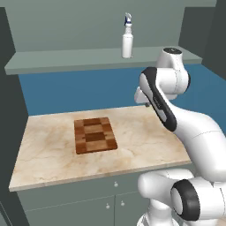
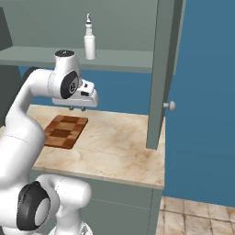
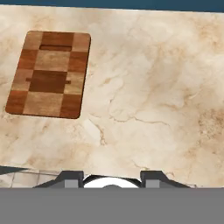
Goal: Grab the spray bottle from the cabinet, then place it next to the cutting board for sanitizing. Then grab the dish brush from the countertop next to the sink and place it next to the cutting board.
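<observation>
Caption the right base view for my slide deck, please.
White arm's open tool hovers empty above the marble counter beside the cutting board; spray bottle waits on the shelf.

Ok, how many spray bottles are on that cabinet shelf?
1. The spray bottle stands upright on the cabinet shelf, above the counter and up right of the cutting board. Others may be hidden.

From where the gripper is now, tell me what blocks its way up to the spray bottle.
The shelf blocks the straight way up. The gripper hangs above the counter, holding nothing, below the front edge of the shelf. The bottle stands upright and alone on that shelf, with the cabinet door swung open to the right, off to the side.
</observation>
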Available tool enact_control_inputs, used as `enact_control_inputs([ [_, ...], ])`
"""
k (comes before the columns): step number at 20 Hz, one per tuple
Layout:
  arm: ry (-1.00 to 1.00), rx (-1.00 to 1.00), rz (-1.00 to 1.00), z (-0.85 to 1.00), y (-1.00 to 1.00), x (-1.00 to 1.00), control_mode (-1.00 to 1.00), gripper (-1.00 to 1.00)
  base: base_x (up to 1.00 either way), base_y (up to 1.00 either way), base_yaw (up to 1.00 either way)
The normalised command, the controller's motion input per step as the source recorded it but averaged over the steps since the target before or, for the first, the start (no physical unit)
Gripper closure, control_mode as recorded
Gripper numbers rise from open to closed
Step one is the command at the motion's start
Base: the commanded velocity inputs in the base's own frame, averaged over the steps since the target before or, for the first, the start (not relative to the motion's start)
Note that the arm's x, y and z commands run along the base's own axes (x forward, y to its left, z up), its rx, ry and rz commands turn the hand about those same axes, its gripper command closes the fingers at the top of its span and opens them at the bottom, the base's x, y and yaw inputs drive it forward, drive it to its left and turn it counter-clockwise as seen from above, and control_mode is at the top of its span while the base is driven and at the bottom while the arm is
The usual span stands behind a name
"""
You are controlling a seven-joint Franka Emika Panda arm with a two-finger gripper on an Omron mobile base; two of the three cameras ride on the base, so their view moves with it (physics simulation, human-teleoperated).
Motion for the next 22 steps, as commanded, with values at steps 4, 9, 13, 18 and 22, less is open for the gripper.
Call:
enact_control_inputs([
  [4, -0.03, 0.0, 0.01, 0.0, 0.03, -0.25, -1.0, -1.0, 0.0, 0.0, 0.0],
  [9, -0.17, 0.0, 0.0, 0.03, 0.08, -0.68, -1.0, -1.0, 0.0, 0.0, 0.0],
  [13, -0.26, 0.0, 0.0, 0.38, 0.05, -0.71, -1.0, -1.0, 0.0, 0.0, 0.0],
  [18, -0.3, 0.0, 0.0, 0.79, 0.05, -0.43, -1.0, -1.0, 0.0, 0.0, 0.0],
  [22, -0.45, 0.0, 0.0, 0.92, 0.01, -0.31, -1.0, -1.0, 0.0, 0.0, 0.0],
])
